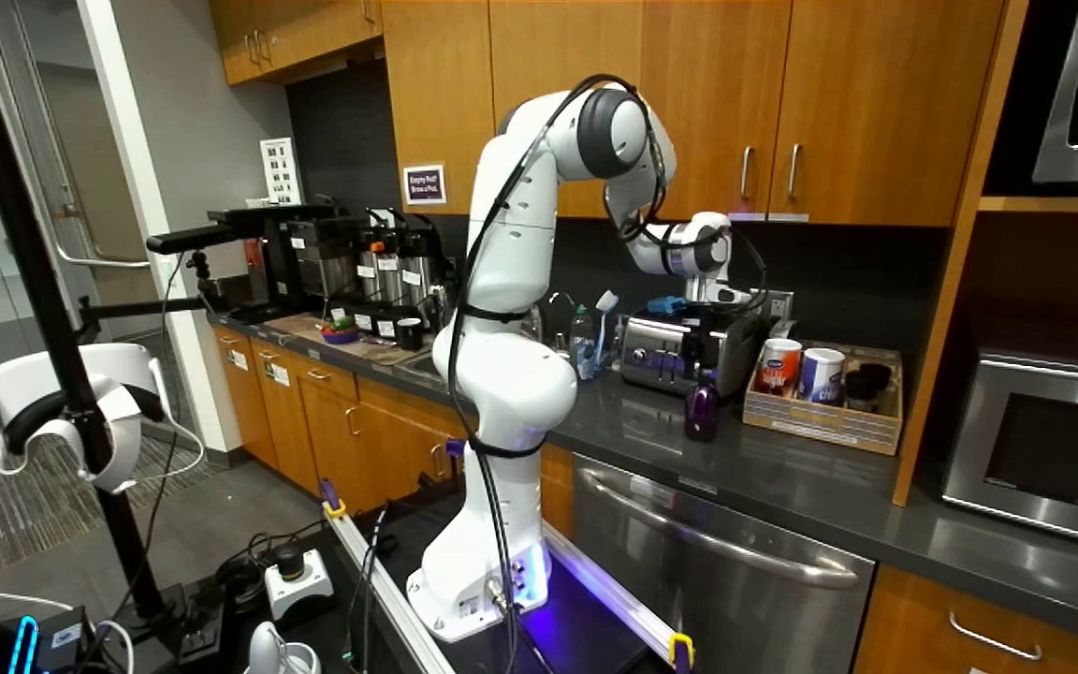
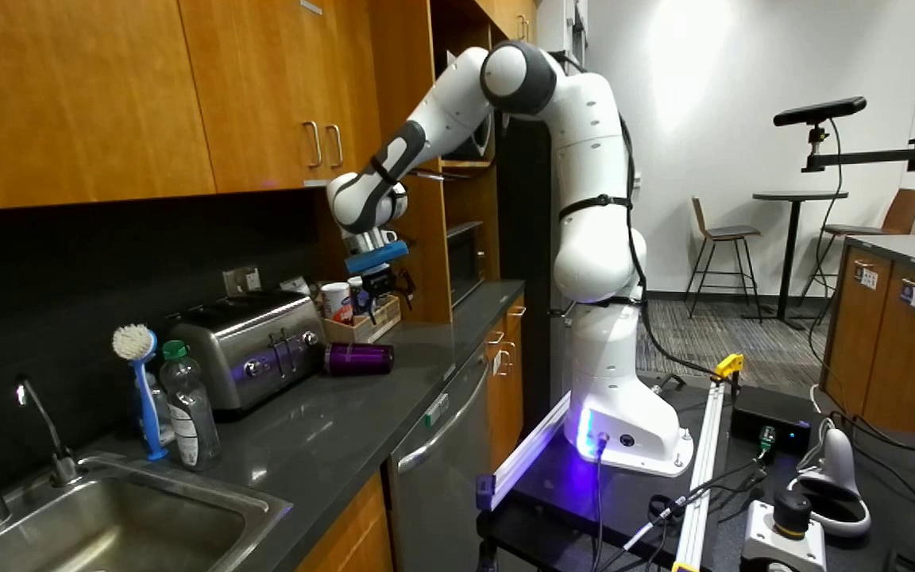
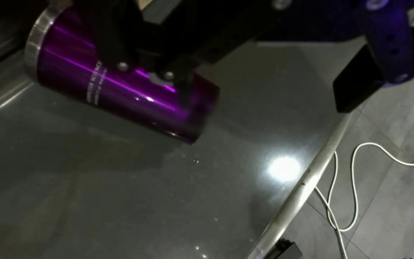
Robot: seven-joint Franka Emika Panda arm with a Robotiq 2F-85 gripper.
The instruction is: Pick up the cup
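I had the gripper (image 3: 268,96) pointing down just above the cup (image 2: 359,359), fingers (image 3: 358,81) spread wide, w/ nothing held. In wrist view one finger crossed in front of the cup's side, but in an exterior view a gap showed betw. the two. A blue strip (image 2: 378,257) sat right above the gripper, & the white arm (image 1: 520,225) arched up & back from there, a blue-violet light showing at its base in both exterior views.

Cup was purple, lying on its side on the dark counter (image 2: 299,433), silver rim toward the toaster (image 2: 231,345); couldn't tell if rim & toaster touched. White lettering ran across it, only "SCIENCE" clear enough on my feed.

Toaster stood on the counter in both exterior views. Nr it, a cardboard box (image 1: 810,432) held a red-and-white can (image 1: 779,368), a blue-and-white can (image 1: 822,377), plus dark items (image 1: 866,384) I couldn't ID. Toaster's other side had a clear bottle (image 2: 190,421) w/ green cap & a blue brush (image 2: 145,389), white bristles up, then the metal sink (image 2: 132,524) w/ its tap (image 2: 66,470).

Further out: wood cupboards (image 1: 885,112) overhead, dishwasher (image 1: 735,613) under the counter, microwave (image 1: 1054,449) beyond a wood panel (image 1: 955,281) from the box, coffee jugs (image 1: 415,271) at the far end. In wrist view a white cord (image 3: 412,164) lay looped on the grey floor (image 3: 390,230) below the counter edge.
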